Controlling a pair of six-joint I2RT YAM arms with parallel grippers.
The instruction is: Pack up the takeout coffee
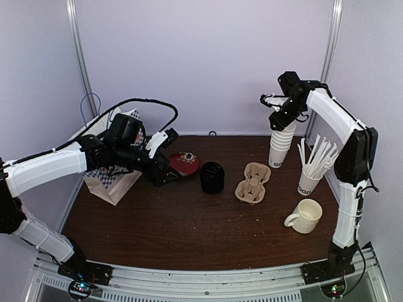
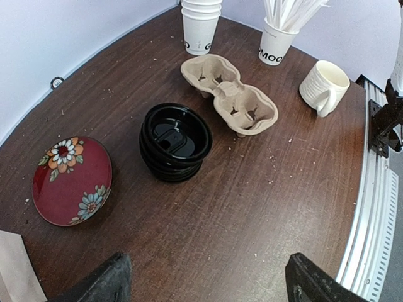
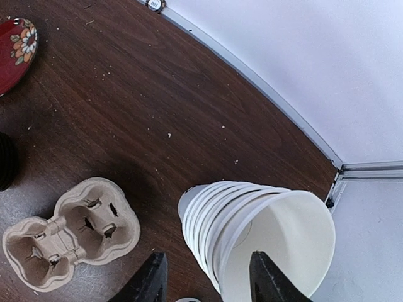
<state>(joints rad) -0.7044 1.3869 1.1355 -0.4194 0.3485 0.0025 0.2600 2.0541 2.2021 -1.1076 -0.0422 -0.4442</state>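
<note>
My left gripper [image 2: 208, 286] hung high over the brown table [image 1: 157, 226] with its jaws wide apart and nothing between them, close to a red flowered plate [image 1: 184, 163]. The pulp carrier [image 1: 253, 182] sat empty mid-table, both wells up, just beside a stack of black lids [image 1: 212, 177]. My right gripper [image 1: 279, 121] hovered at the top of the stack of white cups [image 3: 252, 233] near the back wall, jaws parted, clamped on nothing. A cream mug [image 1: 306, 216] stood nearer my bases.
</note>
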